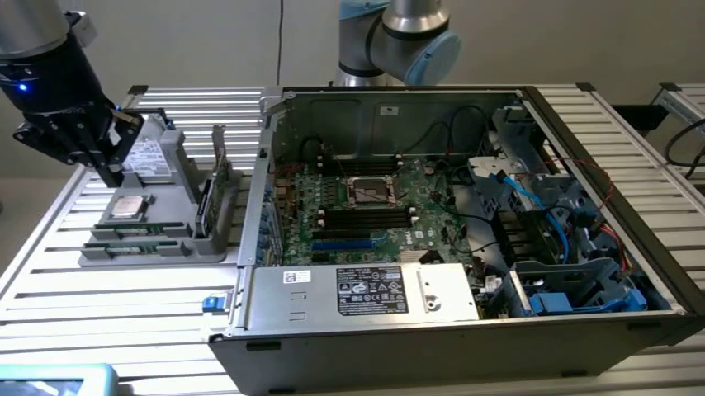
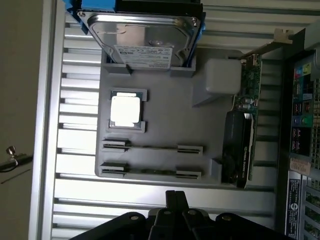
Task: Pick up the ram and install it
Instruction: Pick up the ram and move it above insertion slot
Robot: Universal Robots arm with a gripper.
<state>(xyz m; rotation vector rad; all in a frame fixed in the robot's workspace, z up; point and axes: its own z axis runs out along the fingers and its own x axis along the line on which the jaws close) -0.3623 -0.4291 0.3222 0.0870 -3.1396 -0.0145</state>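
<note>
We log fingers (image 2: 174, 197) shut and empty above the tray (image 2: 170, 125), the ram (image 2: 150, 172) below them in its outermost slot, long axis along that tray edge.

The tray (image 1: 177, 216) is sitting on the table (image 1: 111, 305), at the exterior view's left of the computer case (image 1: 441, 355). Two ram sticks (image 2: 152, 147) are lying in it beside the processor (image 2: 126, 110).

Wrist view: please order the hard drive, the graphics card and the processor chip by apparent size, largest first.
1. hard drive, largest
2. graphics card, standing on edge
3. processor chip, smallest
</note>
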